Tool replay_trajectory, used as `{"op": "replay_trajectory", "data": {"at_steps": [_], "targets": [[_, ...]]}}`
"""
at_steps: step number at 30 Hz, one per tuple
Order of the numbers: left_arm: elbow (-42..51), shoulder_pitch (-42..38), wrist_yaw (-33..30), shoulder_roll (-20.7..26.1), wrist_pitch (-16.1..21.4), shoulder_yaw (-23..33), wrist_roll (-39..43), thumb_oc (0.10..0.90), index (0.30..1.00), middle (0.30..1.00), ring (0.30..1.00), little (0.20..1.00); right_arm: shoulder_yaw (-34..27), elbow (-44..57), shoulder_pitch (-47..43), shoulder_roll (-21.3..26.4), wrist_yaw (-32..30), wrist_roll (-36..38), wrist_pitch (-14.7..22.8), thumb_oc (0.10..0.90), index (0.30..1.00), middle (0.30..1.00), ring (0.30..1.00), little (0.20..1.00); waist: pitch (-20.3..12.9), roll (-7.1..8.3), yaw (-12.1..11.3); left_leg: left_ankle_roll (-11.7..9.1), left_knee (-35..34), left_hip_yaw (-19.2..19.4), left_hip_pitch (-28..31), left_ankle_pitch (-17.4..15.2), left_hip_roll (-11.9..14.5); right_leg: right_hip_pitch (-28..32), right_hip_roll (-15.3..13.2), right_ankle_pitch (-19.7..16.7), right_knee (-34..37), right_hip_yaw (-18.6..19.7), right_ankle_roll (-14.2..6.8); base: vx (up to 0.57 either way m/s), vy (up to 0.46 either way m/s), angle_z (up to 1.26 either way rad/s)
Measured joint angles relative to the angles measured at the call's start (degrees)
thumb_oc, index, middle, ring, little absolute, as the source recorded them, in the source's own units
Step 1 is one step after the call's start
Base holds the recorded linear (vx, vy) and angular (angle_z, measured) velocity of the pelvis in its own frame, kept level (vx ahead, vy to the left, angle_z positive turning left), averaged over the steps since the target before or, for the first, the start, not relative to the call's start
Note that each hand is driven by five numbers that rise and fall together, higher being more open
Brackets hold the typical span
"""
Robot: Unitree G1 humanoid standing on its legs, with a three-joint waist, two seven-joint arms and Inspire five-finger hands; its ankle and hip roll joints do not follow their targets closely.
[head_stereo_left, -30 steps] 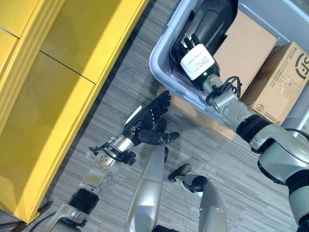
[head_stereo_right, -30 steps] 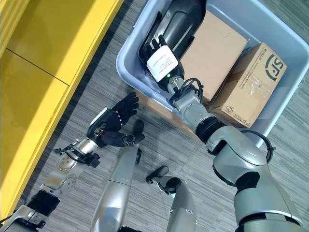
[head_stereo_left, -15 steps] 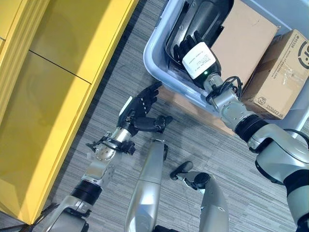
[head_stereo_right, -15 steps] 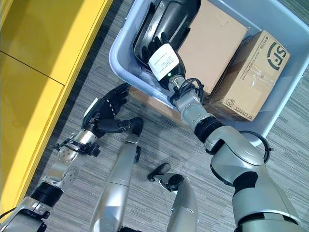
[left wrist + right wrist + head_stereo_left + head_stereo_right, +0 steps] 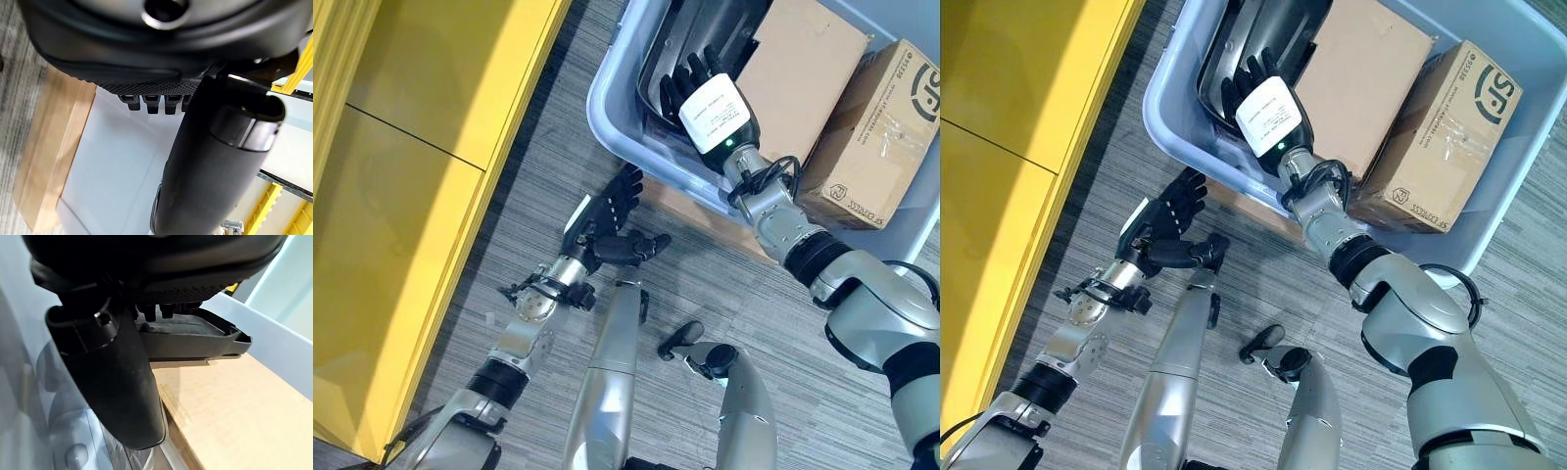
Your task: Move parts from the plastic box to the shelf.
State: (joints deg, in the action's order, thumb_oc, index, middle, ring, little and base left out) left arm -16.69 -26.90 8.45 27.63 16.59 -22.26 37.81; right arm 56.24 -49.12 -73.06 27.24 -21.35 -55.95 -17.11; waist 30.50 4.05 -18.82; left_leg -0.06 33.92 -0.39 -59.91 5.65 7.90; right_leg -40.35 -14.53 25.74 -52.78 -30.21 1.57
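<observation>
- The right hand (image 5: 705,96) is reaching into the near-left part of the plastic box (image 5: 1167,132), its fingers lying spread and nearly straight on the black part (image 5: 1268,39); whether they are actually gripping it cannot be told from either eye view
- In the right wrist view, the fingers (image 5: 164,308) are resting on the rim of the black part (image 5: 195,335), with the thumb (image 5: 117,382) standing apart beside them
- The black part is lying in the far-left end of the box, beside a flat cardboard box (image 5: 1361,78)
- A second cardboard box (image 5: 1440,147) is sitting to the right of the flat one, inside the same plastic box
- The left hand (image 5: 607,220) is hovering over the grey floor (image 5: 548,166) just near of the box's outer wall, fingers straight and spread, thumb pointing right, holding nothing
- The yellow shelf (image 5: 401,196) is running along the left side, well apart from both hands
</observation>
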Motion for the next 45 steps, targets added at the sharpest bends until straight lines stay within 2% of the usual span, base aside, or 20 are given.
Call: {"op": "replay_trajectory", "data": {"at_steps": [6, 8, 9, 10, 12, 17, 20, 21, 23, 26, 28, 33, 34, 35, 37, 45], "targets": [[0.0, -1.31, 1.04, -0.12, -1.65, -0.74, 0.03, 0.9, 1.0, 1.0, 1.0, 1.0, -1.47, -0.13, -0.05, -0.51, -1.4, 7.72, -0.42, 0.9, 1.0, 1.0, 1.0, 1.0, 0.02, 0.04, 0.16, -0.05, 0.31, 0.15, 0.08, 0.22, 0.27, 0.03, 0.13, -0.03, -0.19, 0.1, 0.16, 0.0, 0.03, -0.01], [0.0, -1.28, 0.94, -0.03, -1.66, -0.72, 0.04, 0.9, 1.0, 1.0, 1.0, 1.0, -4.69, -0.02, 0.07, -0.66, -3.12, 14.66, 0.91, 0.9, 1.0, 1.0, 1.0, 1.0, 0.02, 0.04, 0.44, 0.02, 0.38, 0.21, 0.14, 0.18, 0.33, 0.03, 0.04, -0.14, -0.24, 0.22, 0.2, -0.01, 0.057, -0.03], [0.11, -1.29, 0.9, 0.09, -1.84, -0.64, 0.04, 0.9, 1.0, 1.0, 1.0, 1.0, -6.21, 0.67, 0.29, -0.71, -3.16, 15.62, 1.66, 0.9, 1.0, 1.0, 1.0, 1.0, 0.02, 0.04, 0.88, 0.06, 0.49, 0.31, 0.13, 0.16, 0.33, 0.03, 0.02, -0.19, -0.24, 0.24, 0.23, -0.01, 0.072, -0.04], [0.31, -1.19, 0.83, 0.44, -2.53, -0.22, 0.04, 0.9, 1.0, 1.0, 1.0, 1.0, -8.89, 2.64, 0.62, -0.84, -3.43, 15.68, 3.04, 0.9, 1.0, 1.0, 1.0, 1.0, 0.02, 0.04, 1.39, 0.43, 0.51, 0.32, 0.16, -0.1, 0.33, 0.01, -0.03, -0.26, -0.46, 0.46, 0.16, -0.01, 0.047, -0.04], [0.44, -0.92, 0.8, 0.36, -2.87, 0.26, 0.05, 0.9, 1.0, 1.0, 1.0, 1.0, -9.85, 5.4, 0.87, -0.16, -3.1, 15.51, 4.25, 0.9, 1.0, 1.0, 1.0, 1.0, 0.03, 0.05, 1.68, 0.52, 0.74, 0.45, 0.16, -0.17, 0.34, -0.22, -0.11, -0.3, -0.72, 0.76, 0.12, -0.01, 0.042, -0.05], [1.25, -0.57, 0.74, 0.21, -4.18, 0.57, 0.03, 0.9, 1.0, 1.0, 1.0, 1.0, -9.66, 11.98, 1.12, 1.38, 0.39, 15.58, 7.99, 0.9, 1.0, 1.0, 1.0, 1.0, 0.05, 0.2, 1.92, 0.49, 0.79, 0.61, 0.18, -0.16, 0.56, -0.34, -0.02, -0.33, -0.96, 0.9, 0.21, 0.0, 0.007, -0.02], [1.69, -0.07, 0.88, 0.32, -4.36, 1.21, 0.05, 0.9, 1.0, 1.0, 1.0, 1.0, -9.63, 16.14, 1.74, 2.94, 1.66, 15.41, 11.77, 0.9, 1.0, 1.0, 1.0, 1.0, 0.06, 1.48, 2.06, 0.46, 0.87, 0.83, 0.27, -0.11, 0.79, -0.29, 0.17, -0.31, -1.01, 0.92, 0.26, 0.0, 0.0, 0.0], [1.72, 0.49, 0.93, 0.45, -4.55, 1.56, 0.05, 0.9, 1.0, 1.0, 1.0, 1.0, -9.65, 19.55, 2.75, 4.63, 2.3, 15.39, 12.1, 0.9, 1.0, 1.0, 1.0, 1.0, 0.07, 2.13, 2.18, 0.47, 1.0, 0.81, 0.26, -0.12, 0.83, -0.22, 0.24, -0.27, -1.14, 0.91, 0.34, 0.0, 0.0, 0.0], [1.75, 1.46, 0.96, 0.46, -5.1, 2.29, 0.04, 0.9, 1.0, 1.0, 1.0, 1.0, -9.73, 23.45, 3.84, 6.96, 3.65, 13.69, 12.55, 0.9, 1.0, 1.0, 1.0, 1.0, 0.06, 2.49, 2.8, 0.56, 1.43, 0.71, 0.28, -0.21, 0.87, -0.01, 0.29, -0.25, -1.39, 0.89, 0.35, 0.0, 0.0, 0.0], [1.77, 2.39, 1.0, 0.79, -5.38, 2.42, 0.04, 0.9, 1.0, 1.0, 1.0, 1.0, -9.72, 24.78, 4.83, 9.15, 4.58, 10.8, 13.6, 0.9, 1.0, 1.0, 1.0, 1.0, 0.0, 3.34, 3.1, 0.53, 1.8, 0.65, 0.57, -0.22, 1.05, 0.2, 0.33, -0.25, -1.85, 1.01, 0.39, 0.01, -0.001, -0.03], [1.86, 2.96, 1.0, 0.77, -5.38, 2.39, 0.04, 0.9, 1.0, 1.0, 1.0, 1.0, -9.7, 24.72, 5.8, 9.88, 4.91, 9.84, 13.42, 0.9, 1.0, 1.0, 1.0, 1.0, -0.03, 4.03, 3.11, 0.46, 1.88, 0.55, 0.8, -0.18, 1.08, 0.36, 0.33, -0.11, -2.16, 1.07, 0.65, 0.0, 0.0, 0.0], [2.71, 4.3, 1.08, 0.9, -5.83, 2.36, 0.04, 0.9, 1.0, 1.0, 1.0, 1.0, -9.69, 24.7, 6.18, 10.99, 4.96, 6.41, 12.69, 0.9, 1.0, 1.0, 1.0, 1.0, -0.02, 4.13, 3.0, 0.33, 1.95, 0.38, 0.79, -0.1, 1.1, 0.36, 0.31, 0.07, -2.61, 0.95, 1.04, 0.0, 0.001, 0.01], [3.65, 4.85, 1.08, 1.0, -6.09, 2.48, 0.06, 0.9, 1.0, 1.0, 1.0, 1.0, -9.68, 24.7, 6.18, 11.6, 4.59, 5.78, 11.85, 0.9, 1.0, 1.0, 1.0, 1.0, -0.02, 4.13, 2.97, 0.33, 2.0, 0.35, 0.7, -0.09, 1.1, 0.36, 0.28, 0.09, -2.63, 0.85, 1.04, -0.01, 0.01, 0.05], [4.43, 5.54, 1.28, 1.27, -6.12, 2.44, 0.06, 0.9, 1.0, 1.0, 1.0, 1.0, -9.82, 24.65, 6.09, 11.91, 3.95, 5.1, 9.01, 0.9, 1.0, 1.0, 1.0, 1.0, -0.02, 4.14, 2.81, 0.34, 1.98, 0.41, 0.69, -0.09, 1.1, 0.4, 0.21, 0.1, -2.61, 0.8, 1.05, -0.01, 0.008, 0.03], [4.4, 5.62, 1.76, 1.59, -6.18, 2.44, 0.06, 0.9, 1.0, 1.0, 1.0, 1.0, -9.86, 24.6, 5.47, 12.39, 3.35, 4.66, 7.36, 0.9, 1.0, 1.0, 1.0, 1.0, -0.02, 4.15, 2.88, 0.35, 2.01, 0.42, 0.69, -0.09, 1.1, 0.44, 0.21, 0.07, -2.54, 0.78, 1.03, 0.0, 0.0, 0.0], [5.63, 5.3, 2.19, 1.9, -6.24, 2.38, 0.09, 0.9, 1.0, 1.0, 1.0, 1.0, -9.84, 23.03, 5.0, 13.92, 0.7, 4.43, 4.87, 0.9, 1.0, 1.0, 1.0, 1.0, -0.02, 4.15, 2.88, 0.42, 2.33, 0.44, 0.94, -0.13, 1.14, 0.94, 0.23, -0.04, -2.58, 0.65, 0.74, 0.0, 0.0, 0.0]]}}
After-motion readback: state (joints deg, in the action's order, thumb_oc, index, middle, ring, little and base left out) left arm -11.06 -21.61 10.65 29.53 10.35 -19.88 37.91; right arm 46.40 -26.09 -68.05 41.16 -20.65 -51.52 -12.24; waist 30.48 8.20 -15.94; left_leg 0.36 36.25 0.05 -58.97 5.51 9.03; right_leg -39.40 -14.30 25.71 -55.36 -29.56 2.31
